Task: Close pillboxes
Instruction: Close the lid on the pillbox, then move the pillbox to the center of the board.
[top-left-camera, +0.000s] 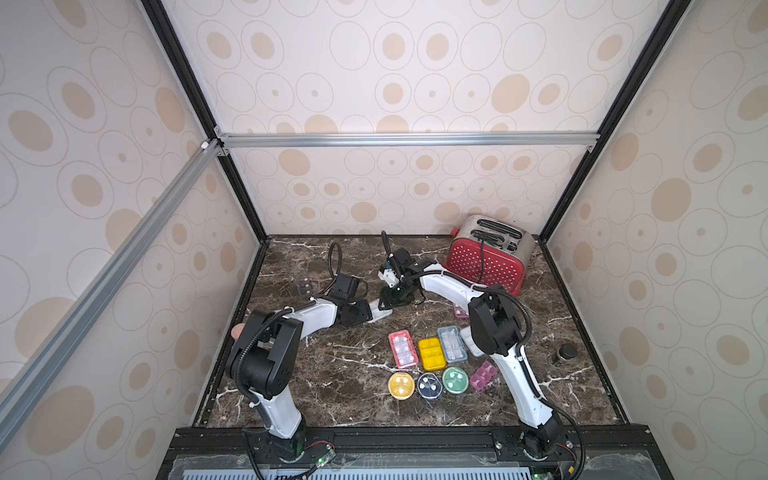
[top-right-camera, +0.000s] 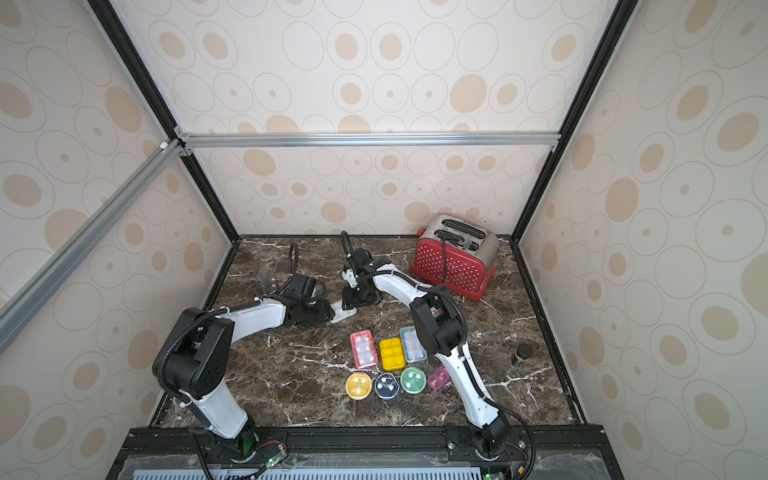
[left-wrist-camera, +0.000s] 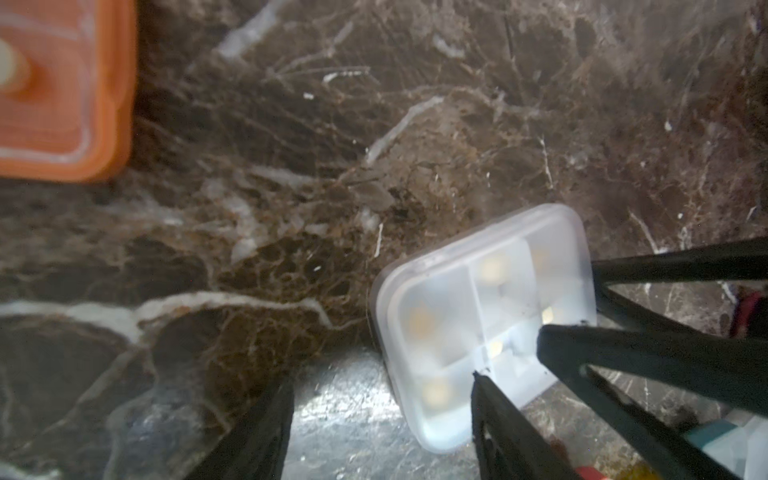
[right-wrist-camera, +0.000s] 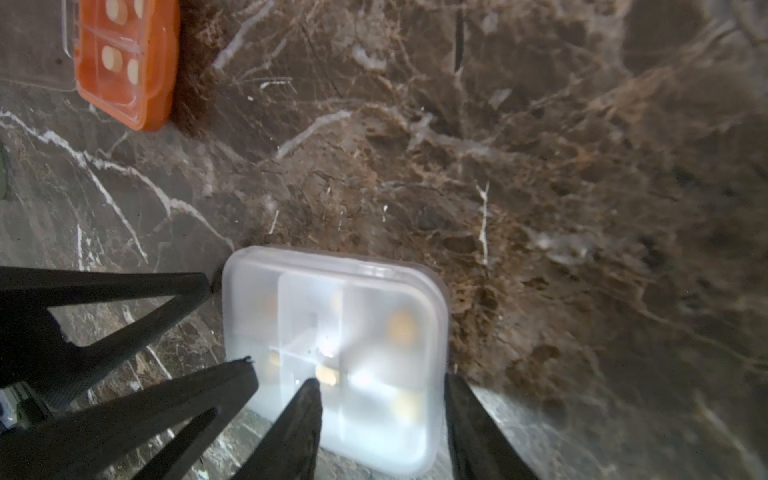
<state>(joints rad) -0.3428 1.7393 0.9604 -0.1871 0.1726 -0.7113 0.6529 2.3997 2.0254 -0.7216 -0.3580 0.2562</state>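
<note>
We've got the white pillbox (right-wrist-camera: 361, 316) flat on the marble table (top-left-camera: 332, 374), mid-table, lid looking down. Over it the right gripper (right-wrist-camera: 380, 378) stands part-open, holding nothing: one fingertip above the lid, the other just beside the box's edge. Opposite, the left gripper (left-wrist-camera: 380, 378) is spread wider, one tip over the lid, one over bare marble. We see the coloured pillboxes (top-left-camera: 431, 353) nearer the front and an orange pillbox (right-wrist-camera: 129, 62) lying open, well apart.
</note>
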